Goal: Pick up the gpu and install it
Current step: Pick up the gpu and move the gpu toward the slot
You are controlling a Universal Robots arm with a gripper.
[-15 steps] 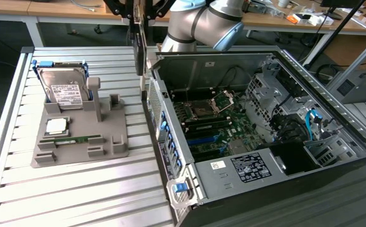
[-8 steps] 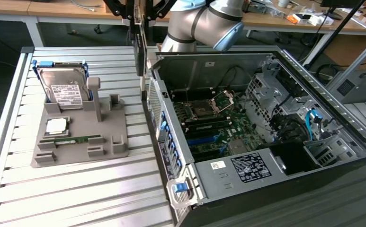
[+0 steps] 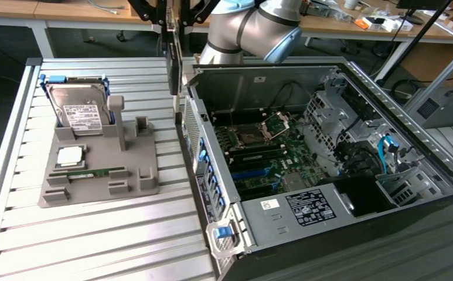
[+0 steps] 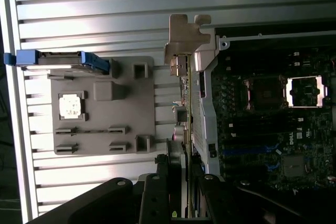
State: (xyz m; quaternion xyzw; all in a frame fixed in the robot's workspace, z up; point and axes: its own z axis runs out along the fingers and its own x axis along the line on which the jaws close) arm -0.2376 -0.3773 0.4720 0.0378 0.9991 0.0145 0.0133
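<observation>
My gripper (image 3: 171,22) hangs near the top of the exterior view, shut on the gpu (image 3: 176,64), a thin dark card held on edge and pointing down. The card hovers just outside the near wall of the open computer case (image 3: 249,88), between that wall and the grey parts holder (image 3: 132,175). In the wrist view the gripper (image 4: 185,182) clamps the gpu (image 4: 184,93) edge-on, its silver bracket (image 4: 185,38) at the far end, beside the case wall. The motherboard (image 3: 261,146) lies exposed inside the case.
The grey holder carries a hard drive (image 3: 81,108) standing in a blue frame, a processor chip (image 3: 70,155) and a green memory stick (image 3: 89,174). The ribbed metal table (image 3: 93,234) runs in front. Drive cages and cables (image 3: 367,146) fill the case's right side in the exterior view.
</observation>
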